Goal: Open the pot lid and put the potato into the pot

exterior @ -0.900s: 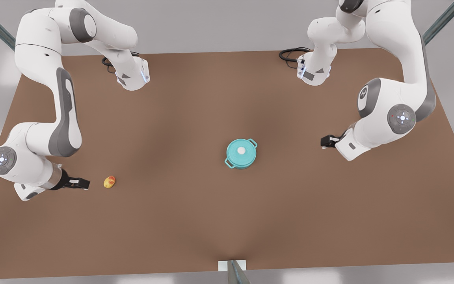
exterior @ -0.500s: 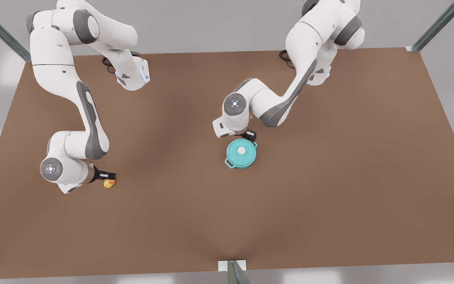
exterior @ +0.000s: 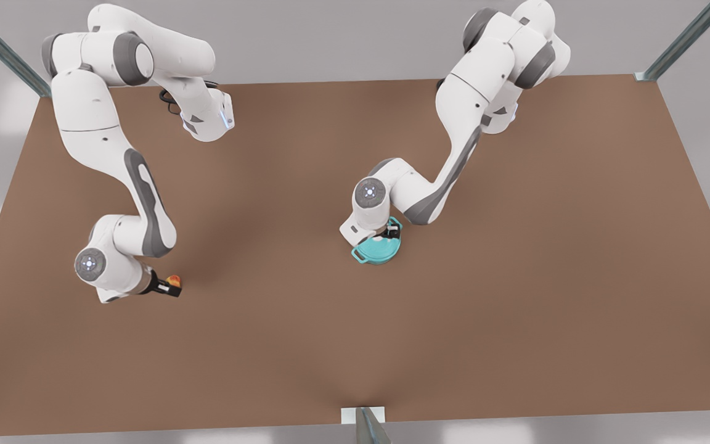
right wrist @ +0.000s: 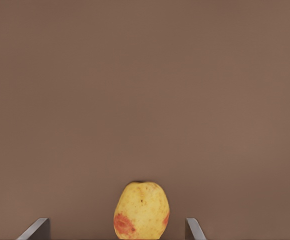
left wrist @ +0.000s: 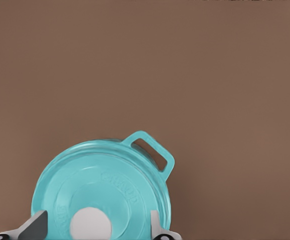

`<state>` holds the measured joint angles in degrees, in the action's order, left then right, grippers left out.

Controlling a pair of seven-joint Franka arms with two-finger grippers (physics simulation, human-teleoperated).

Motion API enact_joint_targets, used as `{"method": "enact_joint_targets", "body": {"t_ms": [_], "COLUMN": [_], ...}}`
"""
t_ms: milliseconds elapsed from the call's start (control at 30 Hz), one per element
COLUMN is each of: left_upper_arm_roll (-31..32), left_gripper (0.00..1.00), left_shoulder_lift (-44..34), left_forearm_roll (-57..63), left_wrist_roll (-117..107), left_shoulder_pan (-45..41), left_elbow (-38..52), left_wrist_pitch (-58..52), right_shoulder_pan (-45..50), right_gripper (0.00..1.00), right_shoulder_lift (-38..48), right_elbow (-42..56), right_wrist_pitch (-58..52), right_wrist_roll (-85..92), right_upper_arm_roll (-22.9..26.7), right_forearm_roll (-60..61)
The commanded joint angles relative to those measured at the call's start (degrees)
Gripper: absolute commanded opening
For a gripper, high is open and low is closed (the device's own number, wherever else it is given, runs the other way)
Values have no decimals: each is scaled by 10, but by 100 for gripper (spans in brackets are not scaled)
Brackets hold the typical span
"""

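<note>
The left hand [exterior: 390,232] hangs directly over the pot lid [left wrist: 102,192], which sits closed on the pot [exterior: 377,253] out on the brown desk [exterior: 515,277]. From the left wrist view, its two fingers [left wrist: 34,226] stand wide apart on either side of the lid's white knob [left wrist: 90,223], with clear teal surface showing between each finger and the knob, so nothing is gripped. One of the pot's loop handles [left wrist: 149,152] juts out beyond the lid rim, farther from the hand than the knob is. In the front view this arm reaches in from the far side of the desk and its wrist covers much of the lid, leaving the near rim and the other loop handle [exterior: 359,254] visible below it. The right hand [exterior: 170,287] is down at the potato [right wrist: 142,210], well apart from the pot, toward the front view's left. In the right wrist view its fingers [right wrist: 35,229] are spread wide, with the potato lying on the desk midway between them and bare desk showing on both sides of it, so they do not touch it. The potato is yellow with a reddish-orange patch low on its side, and in the front view it [exterior: 174,281] peeks out just past the dark fingertips.
</note>
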<state>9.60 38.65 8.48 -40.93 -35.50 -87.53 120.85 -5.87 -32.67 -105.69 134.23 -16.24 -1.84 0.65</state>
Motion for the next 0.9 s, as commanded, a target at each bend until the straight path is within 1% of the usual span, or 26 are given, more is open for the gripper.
{"method": "enact_joint_targets", "body": {"t_ms": [0,100,267,433,467,500,533,567,600,633,700,767,833,867], "left_upper_arm_roll": [0,0,1,1,1,1,1,1,1,1,1,-1,-27,-41], "left_gripper": [100,100,100,100,95,81,59,49,43,43,43,43,43,43], "left_shoulder_lift": [1,5,-5,-2,0,0,-1,-1,-2,-7,-9,-9,-7,7], "left_forearm_roll": [4,4,13,25,25,25,25,25,25,25,29,29,29,29], "left_wrist_roll": [-153,-153,-156,-170,-170,-170,-170,-170,-169,-167,-165,-162,-123,-79], "left_shoulder_pan": [0,1,-5,-5,-5,-4,-4,-4,-4,-4,-4,1,11,39], "left_elbow": [-4,-4,-36,-38,-38,-38,-38,-38,-38,-34,-6,10,29,39], "left_wrist_pitch": [39,40,42,42,43,43,42,41,39,30,-6,-13,-13,-8], "right_shoulder_pan": [-1,0,0,0,0,0,0,0,0,0,0,0,0,0], "right_gripper": [100,100,100,100,100,100,100,100,100,100,97,92,86,85], "right_shoulder_lift": [-5,-5,-14,-24,-23,-23,-22,-21,-21,-20,-20,-20,-20,-18], "right_elbow": [-4,-21,-32,-42,-44,-45,-50,-50,-51,-56,-56,-58,-58,-58], "right_wrist_pitch": [47,60,80,103,103,103,103,103,103,103,104,104,103,103], "right_wrist_roll": [-64,-63,-63,-63,-63,-63,-63,-63,-63,-63,-63,-64,-64,-64], "right_upper_arm_roll": [4,7,7,8,8,8,8,8,8,8,8,8,8,8], "right_forearm_roll": [1,1,1,1,1,1,1,1,1,1,1,1,1,1]}}
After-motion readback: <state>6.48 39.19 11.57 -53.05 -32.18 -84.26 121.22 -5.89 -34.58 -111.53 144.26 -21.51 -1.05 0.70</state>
